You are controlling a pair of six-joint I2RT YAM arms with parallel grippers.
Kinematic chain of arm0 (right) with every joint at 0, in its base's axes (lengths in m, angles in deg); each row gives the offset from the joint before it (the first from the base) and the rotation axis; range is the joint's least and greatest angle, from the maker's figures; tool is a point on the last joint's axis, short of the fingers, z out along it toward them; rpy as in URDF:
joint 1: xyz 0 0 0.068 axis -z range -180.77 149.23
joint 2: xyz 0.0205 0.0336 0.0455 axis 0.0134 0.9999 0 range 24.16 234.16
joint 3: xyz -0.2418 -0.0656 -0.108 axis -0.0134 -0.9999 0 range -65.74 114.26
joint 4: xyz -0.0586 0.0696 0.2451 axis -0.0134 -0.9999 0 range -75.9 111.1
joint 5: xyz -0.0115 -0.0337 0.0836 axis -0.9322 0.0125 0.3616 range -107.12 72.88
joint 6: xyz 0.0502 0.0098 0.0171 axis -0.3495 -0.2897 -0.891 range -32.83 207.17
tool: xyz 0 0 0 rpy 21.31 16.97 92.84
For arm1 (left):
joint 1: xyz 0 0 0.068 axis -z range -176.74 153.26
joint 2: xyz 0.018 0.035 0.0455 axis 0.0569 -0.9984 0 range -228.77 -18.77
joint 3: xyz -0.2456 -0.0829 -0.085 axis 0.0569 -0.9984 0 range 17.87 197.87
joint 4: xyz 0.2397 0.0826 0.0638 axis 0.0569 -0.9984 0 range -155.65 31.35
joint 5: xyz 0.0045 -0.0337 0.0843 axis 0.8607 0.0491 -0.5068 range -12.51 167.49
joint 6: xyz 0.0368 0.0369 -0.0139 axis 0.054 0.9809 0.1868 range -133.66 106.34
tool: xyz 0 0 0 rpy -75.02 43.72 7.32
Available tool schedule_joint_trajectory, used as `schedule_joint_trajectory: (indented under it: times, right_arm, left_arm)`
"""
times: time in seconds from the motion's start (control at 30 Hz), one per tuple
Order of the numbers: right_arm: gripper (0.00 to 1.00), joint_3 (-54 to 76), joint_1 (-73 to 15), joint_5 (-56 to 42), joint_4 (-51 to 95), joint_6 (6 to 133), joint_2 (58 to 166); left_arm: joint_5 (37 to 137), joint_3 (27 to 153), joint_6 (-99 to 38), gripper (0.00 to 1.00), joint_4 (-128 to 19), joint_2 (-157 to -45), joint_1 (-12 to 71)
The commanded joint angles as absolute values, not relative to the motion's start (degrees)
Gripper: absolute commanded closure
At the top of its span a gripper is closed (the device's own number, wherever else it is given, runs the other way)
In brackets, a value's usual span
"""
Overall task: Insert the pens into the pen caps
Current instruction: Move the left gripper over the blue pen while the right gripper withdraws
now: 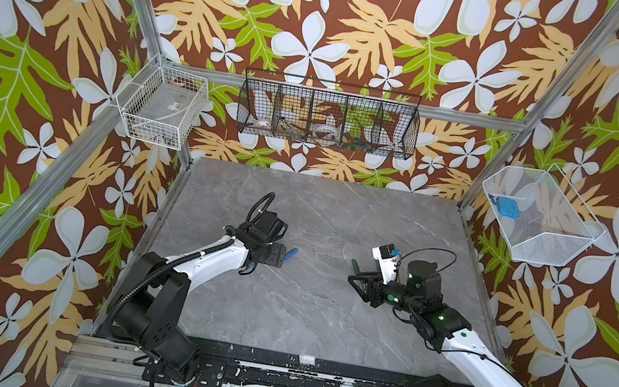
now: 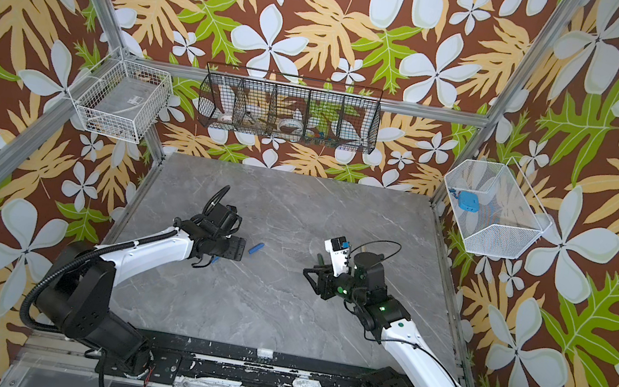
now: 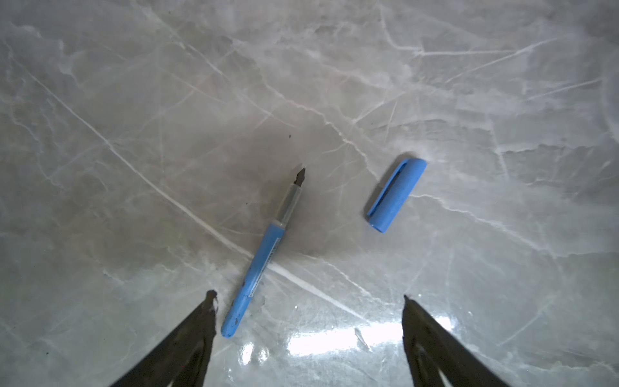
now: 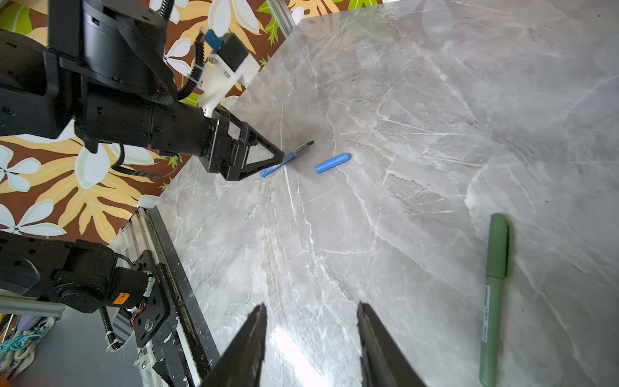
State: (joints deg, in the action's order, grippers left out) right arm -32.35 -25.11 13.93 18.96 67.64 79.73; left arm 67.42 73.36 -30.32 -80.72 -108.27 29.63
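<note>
On the grey surface (image 3: pixel 469 100) the capped green pen (image 4: pixel 492 301) lies just outside the right jaws, which stand apart and empty, its long axis running roughly along their reach. Between the spread, empty left jaws lies the blue pen (image 3: pixel 258 264), tail just beside one tip, dark nib pointing away. We judge it light, stiff and slick, best pinched across the barrel near mid-length. The blue cap (image 3: pixel 397 196) lies ahead of those jaws beside the nib, nearly parallel, mouth seemingly facing back toward them, and likely to roll.
</note>
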Motion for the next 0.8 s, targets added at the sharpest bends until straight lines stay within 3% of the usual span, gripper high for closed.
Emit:
schedule_joint_trajectory:
  times: [0.0,0.77]
  right_arm:
    - [0.55,-32.49,-25.16,12.25,20.22,67.02,79.18]
    - [0.55,-35.76,-25.16,12.85,22.68,64.32,77.37]
  left_arm:
    - [66.34,73.74,-30.37,0.15,-80.91,-110.08,29.37]
    - [73.11,72.69,-30.52,0.21,-79.73,-115.96,24.27]
